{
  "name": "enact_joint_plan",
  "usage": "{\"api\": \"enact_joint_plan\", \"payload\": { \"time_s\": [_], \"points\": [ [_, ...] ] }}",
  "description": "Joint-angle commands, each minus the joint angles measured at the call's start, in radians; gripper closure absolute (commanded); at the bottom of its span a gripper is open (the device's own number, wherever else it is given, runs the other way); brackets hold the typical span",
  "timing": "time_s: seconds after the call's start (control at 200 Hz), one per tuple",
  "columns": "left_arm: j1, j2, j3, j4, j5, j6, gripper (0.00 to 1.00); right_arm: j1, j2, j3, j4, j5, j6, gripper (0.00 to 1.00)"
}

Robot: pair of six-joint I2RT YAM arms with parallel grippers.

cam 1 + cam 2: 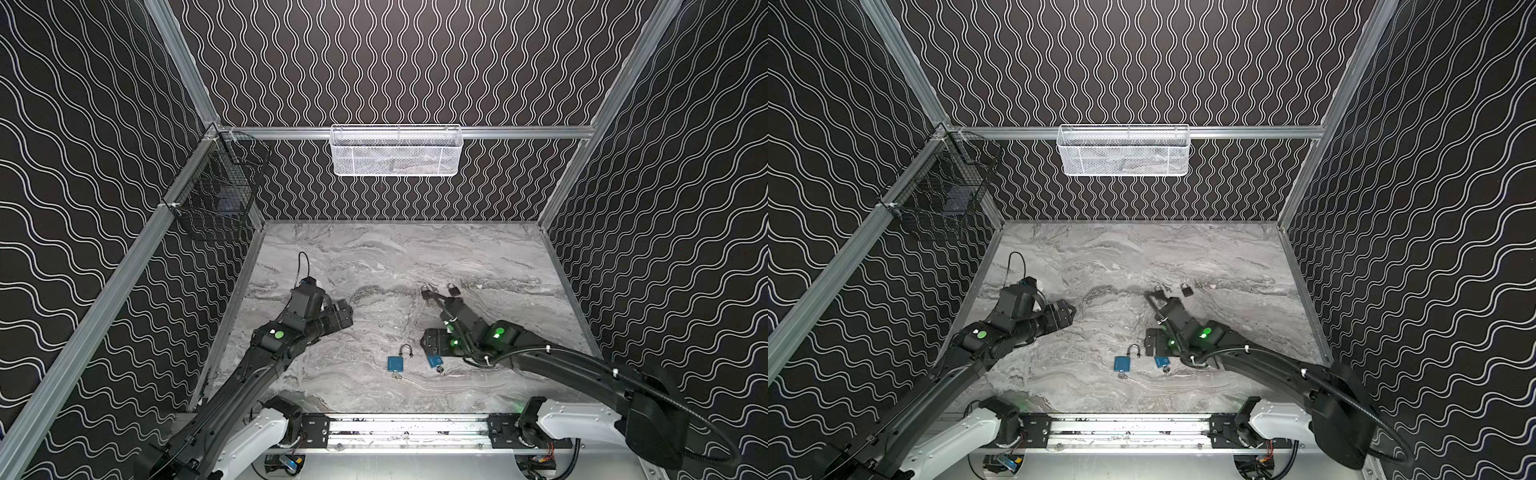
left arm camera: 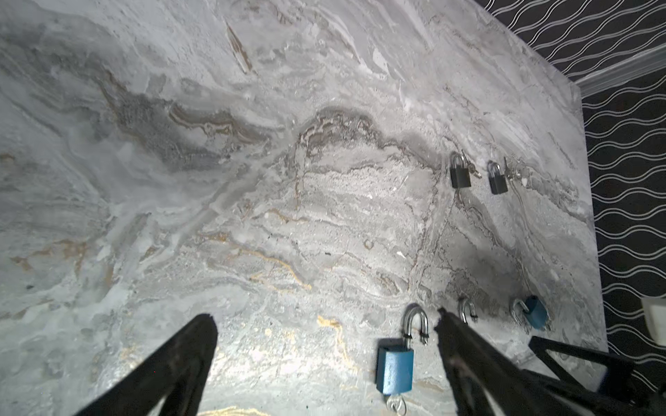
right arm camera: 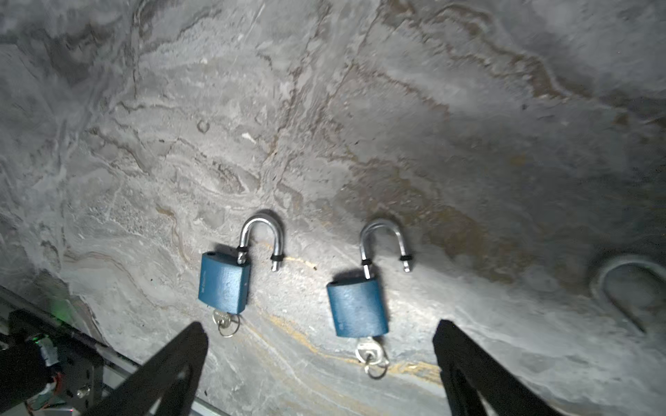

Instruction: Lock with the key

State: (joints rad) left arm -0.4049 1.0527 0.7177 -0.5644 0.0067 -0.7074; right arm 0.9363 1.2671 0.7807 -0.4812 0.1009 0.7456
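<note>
Marble [image 3: 360, 108] — padlock [image 3: 358, 308] lies before right end effector [image 3: 319, 326].

Grey marble table [image 1: 374, 257] — toward its near edge, mid-width, lies a blue padlock [image 1: 395, 363]. Just right of it is a second blue padlock [image 1: 434, 360], both open, a key [image 3: 367, 351] in each. Farther back, right of centre — a dark padlock [image 2: 460, 176] beside a second dark padlock [image 2: 498, 182].

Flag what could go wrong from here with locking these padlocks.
1. The right gripper hangs by one blue padlock; its neighbour lies close and could get nudged.
2. The key is small and lies flat; the fingers may slip.
3. The shackle has its free end swung aside; pressing may miss.
</note>
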Motion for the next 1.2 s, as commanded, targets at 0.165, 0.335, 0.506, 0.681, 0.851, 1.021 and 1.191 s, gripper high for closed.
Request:
{"api": "enact_joint_plan", "payload": {
  "time_s": [0.165, 0.335, 0.506, 0.681, 0.851, 1.021, 1.191],
  "points": [
    [0.015, -0.052, -0.023, -0.071, 0.015, -0.017, 0.01, 0.215, 0.281, 0.174, -0.045, 0.164, 0.181, 0.02],
    [0.029, -0.087, -0.032, -0.115, 0.005, -0.018, 0.01, 0.285, 0.402, 0.272, -0.05, 0.168, 0.218, 0.1],
    [0.039, -0.107, -0.035, -0.142, 0.002, -0.021, 0.01, 0.305, 0.468, 0.309, -0.046, 0.155, 0.238, 0.21],
    [0.044, -0.122, -0.037, -0.164, -0.002, -0.017, 0.01, 0.307, 0.508, 0.334, -0.075, 0.17, 0.255, 0.28],
    [0.046, -0.146, -0.038, -0.165, 0.017, 0.0, 0.01, 0.308, 0.533, 0.341, -0.065, 0.162, 0.26, 0.35],
    [0.046, -0.156, -0.029, -0.185, 0.013, 0.003, 0.01, 0.309, 0.559, 0.345, -0.054, 0.15, 0.265, 0.35],
    [0.046, -0.138, -0.033, -0.175, 0.029, 0.003, 0.01, 0.308, 0.588, 0.37, -0.062, 0.146, 0.258, 0.35]
  ]
}}
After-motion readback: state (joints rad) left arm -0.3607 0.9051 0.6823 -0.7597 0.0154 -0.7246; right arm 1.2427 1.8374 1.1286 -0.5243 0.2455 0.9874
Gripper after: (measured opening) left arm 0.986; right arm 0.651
